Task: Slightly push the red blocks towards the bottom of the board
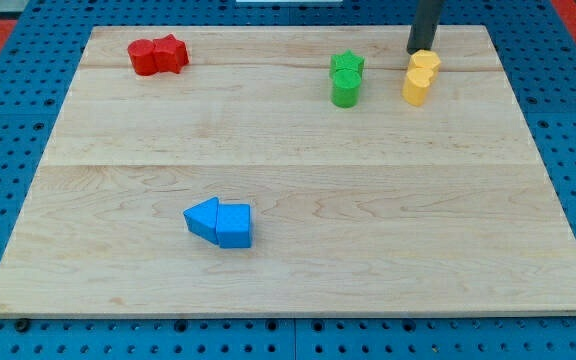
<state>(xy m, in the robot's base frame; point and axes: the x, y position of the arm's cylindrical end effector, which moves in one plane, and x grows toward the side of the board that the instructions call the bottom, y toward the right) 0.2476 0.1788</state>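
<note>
The two blue blocks, nearest the camera, touch each other toward the tabletop's bottom edge, left of centre; one looks triangular. The red blocks, two touching pieces, one star-like, lie near the top-left corner. A green star and green cylinder touch near the top edge, right of centre. Two yellow blocks sit toward the top-right corner. There is no hand: my tip ends just above the yellow pair, well apart from the red blocks.
</note>
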